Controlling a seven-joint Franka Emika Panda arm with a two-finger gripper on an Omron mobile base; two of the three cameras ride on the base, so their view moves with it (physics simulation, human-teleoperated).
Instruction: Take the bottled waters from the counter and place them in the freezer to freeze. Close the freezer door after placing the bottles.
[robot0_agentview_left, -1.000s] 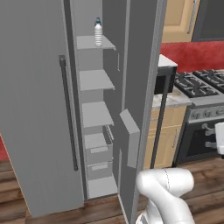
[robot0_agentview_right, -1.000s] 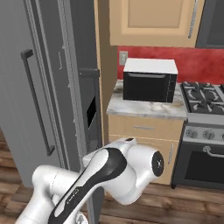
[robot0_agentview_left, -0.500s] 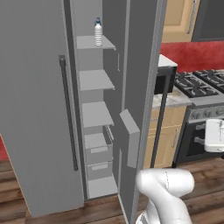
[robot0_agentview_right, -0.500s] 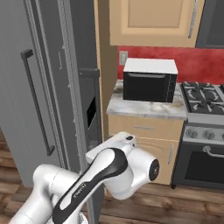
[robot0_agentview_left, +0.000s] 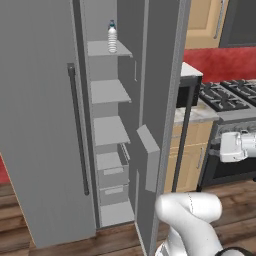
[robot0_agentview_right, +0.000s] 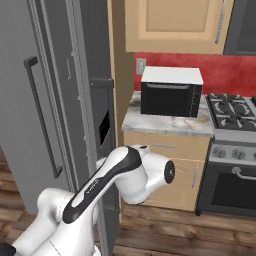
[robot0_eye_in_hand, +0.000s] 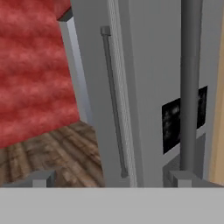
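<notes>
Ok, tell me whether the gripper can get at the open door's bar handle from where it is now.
Probably yes. In the hand view the dark bar handle rises just ahead of the open gripper, near its right fingertip, with nothing between them; a small sideways shift should centre it.

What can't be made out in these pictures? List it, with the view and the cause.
- Counter, left base view: the open door hides most of it.
- Freezer drawers, left base view: their fronts hide what is inside.
- Counter behind the oven, right base view: the oven hides it.
</notes>
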